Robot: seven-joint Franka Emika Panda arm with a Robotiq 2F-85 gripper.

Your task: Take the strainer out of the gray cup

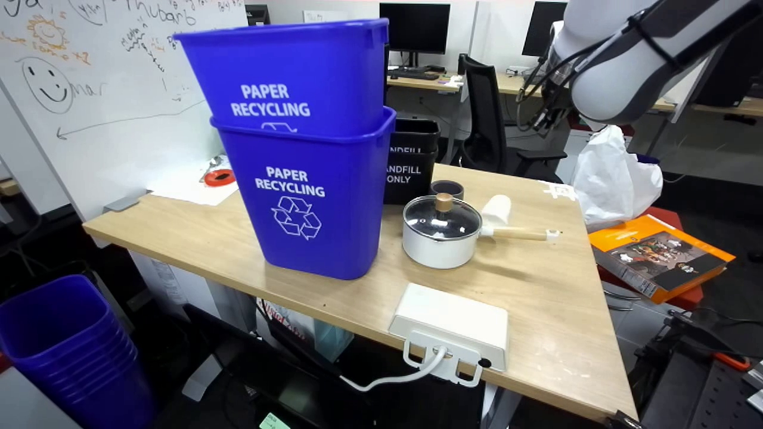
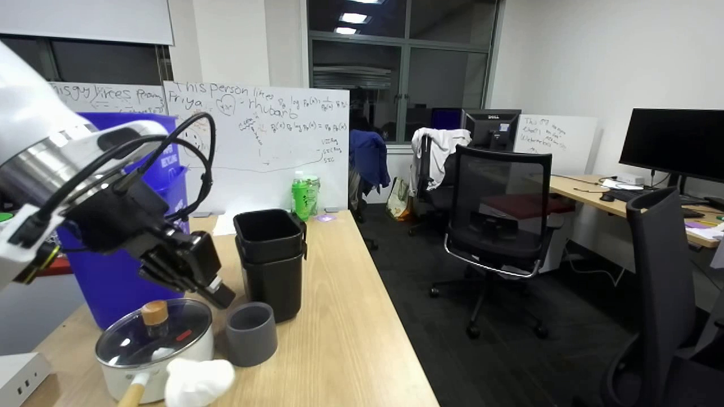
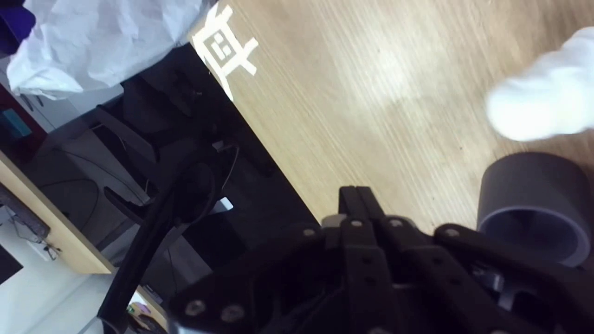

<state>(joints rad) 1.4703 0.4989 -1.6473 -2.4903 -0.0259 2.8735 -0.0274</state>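
The gray cup stands upright on the table behind the white pot. It also shows in an exterior view with its open top visible, and in the wrist view at the lower right. No strainer can be made out in the cup; its bottom is hidden. My gripper has its two fingertips together with nothing between them. It is raised above the table, apart from the cup, and also shows in both exterior views.
A lidded white pot and a white soft-looking object stand beside the cup. Black bins and stacked blue bins stand close by. A white box lies near a table edge. A white bag is beyond the table.
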